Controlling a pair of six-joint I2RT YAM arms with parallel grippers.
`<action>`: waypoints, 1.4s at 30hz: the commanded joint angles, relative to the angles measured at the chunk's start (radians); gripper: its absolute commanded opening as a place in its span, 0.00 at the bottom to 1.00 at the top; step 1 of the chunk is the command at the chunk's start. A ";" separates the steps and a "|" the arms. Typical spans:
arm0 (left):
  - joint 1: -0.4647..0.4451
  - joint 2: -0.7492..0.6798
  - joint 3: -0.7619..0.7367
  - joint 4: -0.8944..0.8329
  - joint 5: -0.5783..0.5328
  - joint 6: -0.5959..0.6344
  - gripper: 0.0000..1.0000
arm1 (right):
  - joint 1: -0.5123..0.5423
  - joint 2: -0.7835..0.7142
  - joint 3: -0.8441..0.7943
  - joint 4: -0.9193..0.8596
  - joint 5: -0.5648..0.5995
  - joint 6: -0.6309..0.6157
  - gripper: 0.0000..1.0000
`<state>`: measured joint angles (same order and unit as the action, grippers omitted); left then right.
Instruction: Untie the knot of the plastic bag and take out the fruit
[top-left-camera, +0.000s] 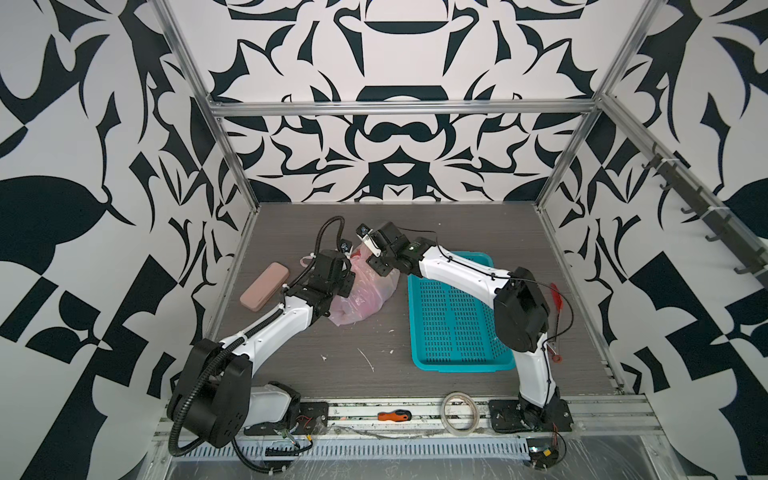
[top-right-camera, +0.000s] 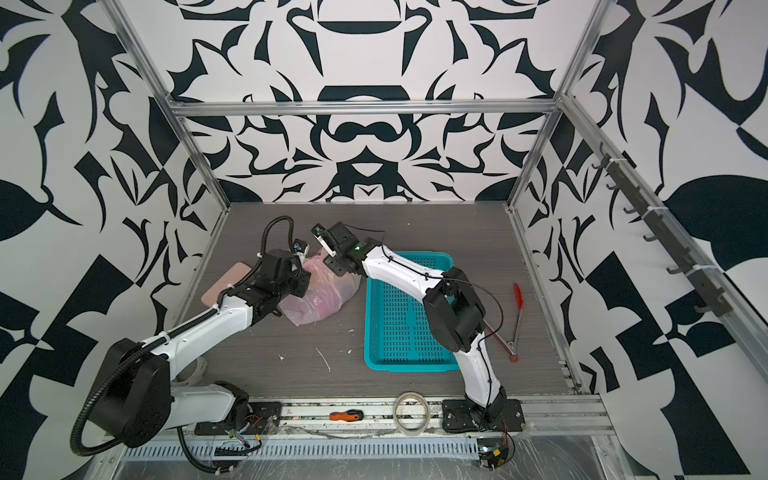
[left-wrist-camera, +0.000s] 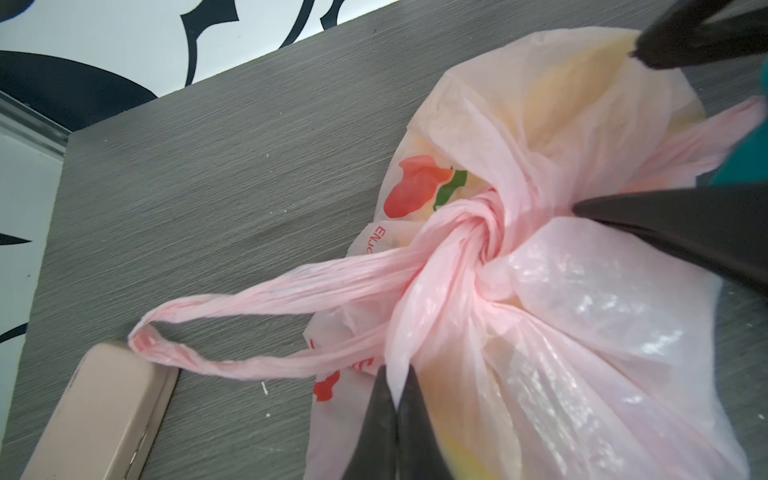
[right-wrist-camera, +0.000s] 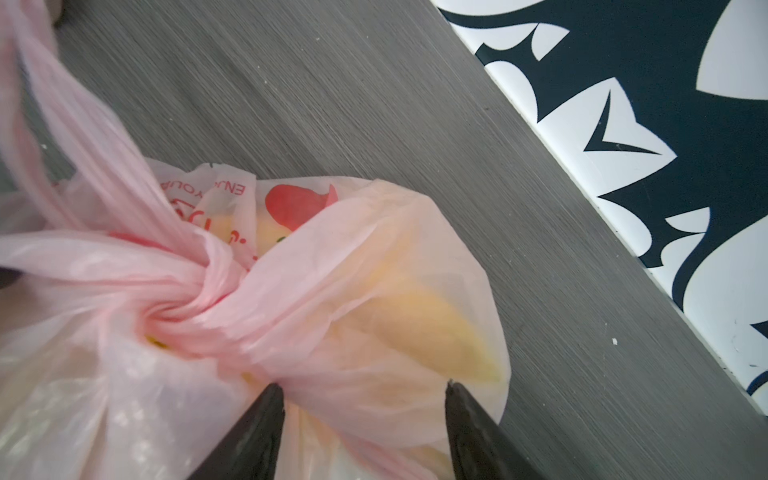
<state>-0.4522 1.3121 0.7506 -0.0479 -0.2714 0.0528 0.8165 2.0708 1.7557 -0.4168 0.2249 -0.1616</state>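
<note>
The pale-pink plastic bag (top-left-camera: 365, 293) (top-right-camera: 320, 297) lies on the grey table between both arms. Its knot (left-wrist-camera: 478, 241) (right-wrist-camera: 208, 286) is a tight twist of the handles. One loop handle (left-wrist-camera: 232, 307) trails flat toward a pink case. My left gripper (left-wrist-camera: 397, 384) is shut on a fold of the bag just beside the knot. My right gripper (right-wrist-camera: 365, 386) is open, its jaws standing either side of a puffed lobe of the bag on the knot's other side. Its black fingers (left-wrist-camera: 685, 232) show in the left wrist view. The fruit shows only as yellow (right-wrist-camera: 424, 328) through the plastic.
A teal perforated basket (top-left-camera: 457, 316) sits right of the bag, under the right arm. A pink case (top-left-camera: 264, 285) lies left of the bag, near the wall. Red tongs (top-right-camera: 516, 316) lie at the far right. A tape roll (top-left-camera: 458, 413) and a screwdriver (top-left-camera: 394, 415) rest on the front rail.
</note>
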 joint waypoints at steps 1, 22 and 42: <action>0.006 -0.021 0.012 0.036 0.019 0.006 0.00 | 0.007 -0.004 0.059 -0.001 0.003 -0.018 0.63; 0.100 -0.063 -0.001 0.064 0.053 -0.002 0.00 | 0.011 -0.040 0.003 0.080 -0.069 0.070 0.00; 0.262 -0.114 -0.009 0.027 0.004 -0.137 0.00 | -0.017 -0.311 -0.231 0.061 -0.056 0.188 0.00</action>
<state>-0.2047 1.2446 0.7456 -0.0437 -0.2451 -0.0406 0.8185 1.8137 1.5425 -0.3653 0.1520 -0.0078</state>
